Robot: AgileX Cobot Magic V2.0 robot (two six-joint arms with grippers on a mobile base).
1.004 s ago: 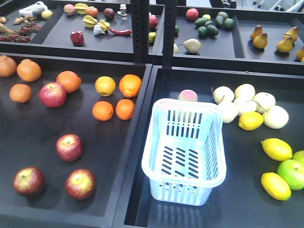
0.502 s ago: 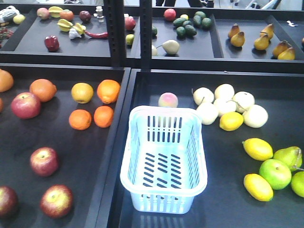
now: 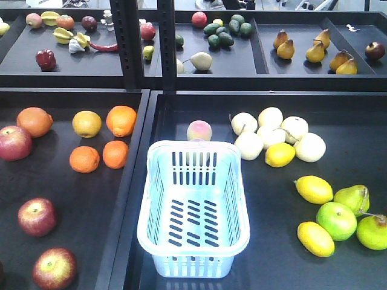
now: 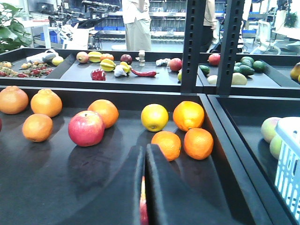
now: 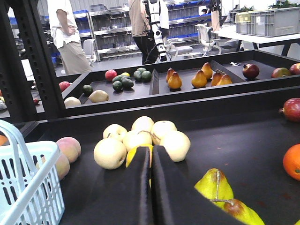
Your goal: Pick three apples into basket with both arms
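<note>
In the front view three dark red apples lie in the left tray: one at the left edge (image 3: 12, 142), one lower (image 3: 37, 216), one near the bottom (image 3: 54, 267). The pale blue basket (image 3: 192, 261) stands empty in the right tray. Neither arm shows in that view. In the left wrist view my left gripper (image 4: 144, 149) is shut and holds nothing, hanging over the left tray. A red apple (image 4: 86, 128) lies ahead to its left, and a red sliver (image 4: 143, 211) shows through the slit between the jaws. My right gripper (image 5: 151, 149) is shut and holds nothing, to the right of the basket (image 5: 35, 187).
Oranges (image 3: 97, 158) lie between the apples and the basket. A peach (image 3: 199, 130) sits behind the basket. Pale pears (image 3: 272, 136), lemons (image 3: 313, 189) and green apples (image 3: 336, 220) fill the right tray. A raised divider (image 3: 130, 181) separates the trays. People stand beyond the far shelf.
The whole scene has slid leftward in the front view. The basket now sits nearer the middle of the frame and the apples nearer the left edge. Nothing on the trays has moved.
</note>
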